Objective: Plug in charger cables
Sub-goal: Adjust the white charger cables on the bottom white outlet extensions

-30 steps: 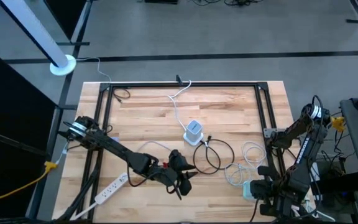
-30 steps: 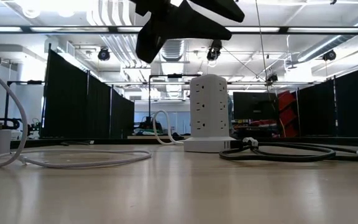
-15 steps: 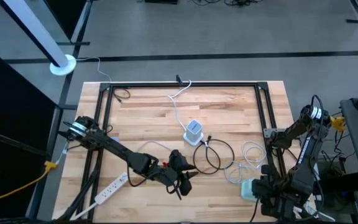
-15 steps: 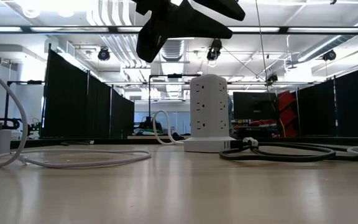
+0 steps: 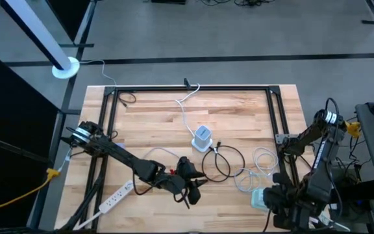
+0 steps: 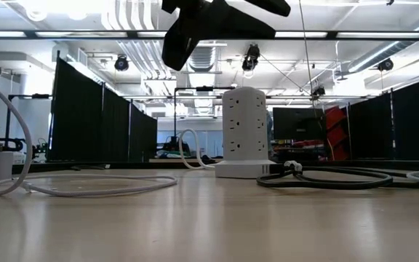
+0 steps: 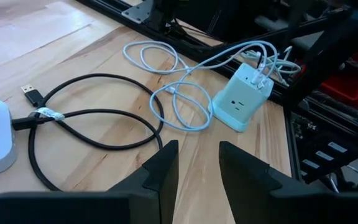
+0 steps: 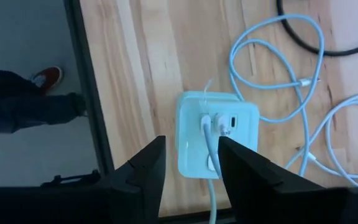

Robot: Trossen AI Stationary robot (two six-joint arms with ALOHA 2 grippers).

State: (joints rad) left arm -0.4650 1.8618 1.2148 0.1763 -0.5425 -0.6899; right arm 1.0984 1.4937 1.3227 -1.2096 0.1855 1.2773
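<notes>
Hovering over the charger block at the desk's near right edge, right gripper has risen, fingers apart, grasping nothing; white cables plugged in. Left gripper unmoved mid-desk, fingers parted, empty, near black cable.

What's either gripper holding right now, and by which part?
Nothing. The left gripper hangs above the table with empty space between its fingers, near the black cable. The right gripper hovers over the mint-green charger block, fingers apart, gripping nothing.

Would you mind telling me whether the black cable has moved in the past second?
No. In the high view the black cable lies in the same loop beside the white tower power strip, as before.
</notes>
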